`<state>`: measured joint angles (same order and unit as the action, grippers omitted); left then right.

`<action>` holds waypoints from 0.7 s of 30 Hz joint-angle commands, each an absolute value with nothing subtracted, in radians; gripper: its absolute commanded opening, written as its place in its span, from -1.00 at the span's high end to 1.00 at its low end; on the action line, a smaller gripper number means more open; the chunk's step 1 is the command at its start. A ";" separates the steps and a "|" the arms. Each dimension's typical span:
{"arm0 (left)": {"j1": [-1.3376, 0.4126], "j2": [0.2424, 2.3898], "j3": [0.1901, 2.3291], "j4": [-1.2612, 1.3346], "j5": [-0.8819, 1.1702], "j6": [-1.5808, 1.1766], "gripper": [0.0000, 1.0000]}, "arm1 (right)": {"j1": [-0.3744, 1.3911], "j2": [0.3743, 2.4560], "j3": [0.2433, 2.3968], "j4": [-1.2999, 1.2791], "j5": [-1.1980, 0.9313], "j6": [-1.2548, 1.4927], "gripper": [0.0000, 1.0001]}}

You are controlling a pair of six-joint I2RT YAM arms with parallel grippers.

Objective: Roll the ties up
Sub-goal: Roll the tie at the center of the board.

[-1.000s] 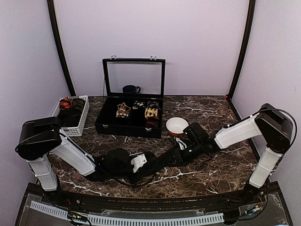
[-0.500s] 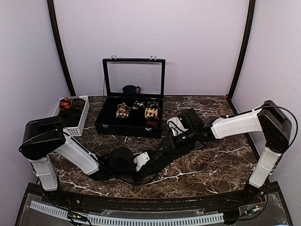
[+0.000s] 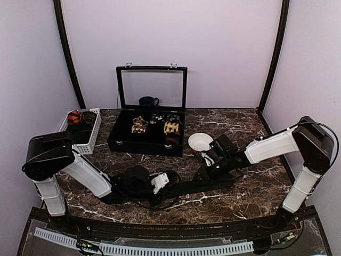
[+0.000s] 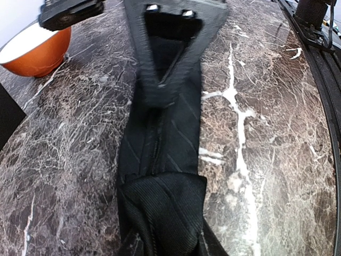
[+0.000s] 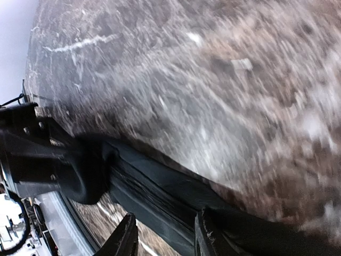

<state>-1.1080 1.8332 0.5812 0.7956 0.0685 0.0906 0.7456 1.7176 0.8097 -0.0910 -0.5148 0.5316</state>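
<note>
A plain black tie [image 3: 186, 186] lies stretched across the marble between my two grippers. My left gripper [image 3: 159, 183] holds its rolled end. In the left wrist view the roll [image 4: 160, 213] fills the bottom and hides my fingers, and the strip [image 4: 168, 133] runs away from it. My right gripper [image 3: 206, 169] sits low over the strip's other part. In the blurred right wrist view its jaws [image 5: 165, 226] stand apart, and the tie [image 5: 160, 184] runs across and under one finger [image 5: 205, 232]. Rolled patterned ties [image 3: 139, 125] sit in the case.
The black hinged case [image 3: 118, 144] stands open at the back centre, a dark mug [image 3: 148, 101] behind it. A white basket [image 3: 90, 140] with a red patterned tie [image 3: 74, 116] stands at the back left. A white and orange bowl [image 3: 200, 141] [image 4: 37, 48] sits just behind the right gripper.
The right gripper rose towards the case, lifting the tie, then came back down and right to the table. The left gripper has hardly moved.
</note>
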 commanded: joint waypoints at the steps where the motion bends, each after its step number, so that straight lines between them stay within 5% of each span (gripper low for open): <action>1: -1.101 1.855 0.537 0.641 0.092 0.132 0.57 | 0.739 1.677 0.759 -0.182 -0.424 0.562 0.26; 11: -1.101 1.866 0.559 0.628 0.127 0.133 0.57 | 0.759 1.624 0.861 -0.123 -0.548 0.619 -0.01; 21: -1.101 1.872 0.566 0.627 0.131 0.141 0.55 | 0.877 1.752 0.910 -0.024 -0.606 0.728 0.10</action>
